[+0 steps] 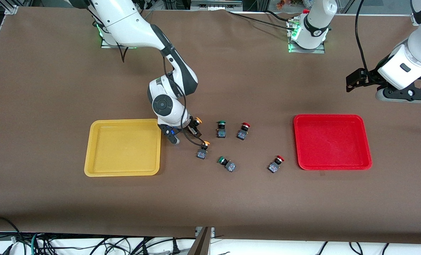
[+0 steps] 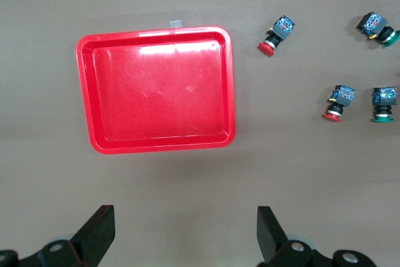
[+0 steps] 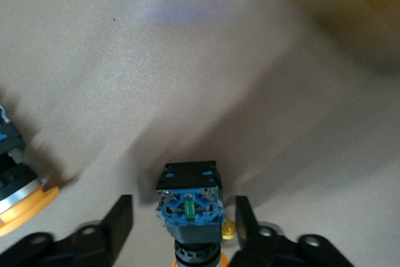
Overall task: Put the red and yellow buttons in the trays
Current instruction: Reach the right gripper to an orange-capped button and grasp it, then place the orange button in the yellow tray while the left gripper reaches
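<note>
Right pincer (image 3: 183, 203) is down at the counter (image 1: 210, 198), just beside the yellow tray (image 1: 123, 148) at its corner farther from the front camera. Its jaws stand partway open on either side of a yellow button (image 3: 187, 186). A thin gap shows on each side of the black body, so there's no firm hold on it. That button lies on its side on the counter, cap toward the wrist

Second yellow button (image 1: 203, 150) sits on the counter just nearer the front camera than the first, close to it but apart

Two red buttons are on the counter between the trays. One (image 1: 244, 130) is beside a green button (image 1: 221, 129) in the row farther from the front camera. The other (image 1: 276, 163) is nearer the camera and close to the red tray (image 1: 331, 141), not touching it. A second green button (image 1: 226, 164) lies between that red one and the second yellow one

Yellow tray is at the right arm's end of the counter, red tray at the left arm's end

Left pincer (image 2: 185, 217) waits up in the air over bare counter beside the red tray, jaws spread wide, holding nothing
</note>
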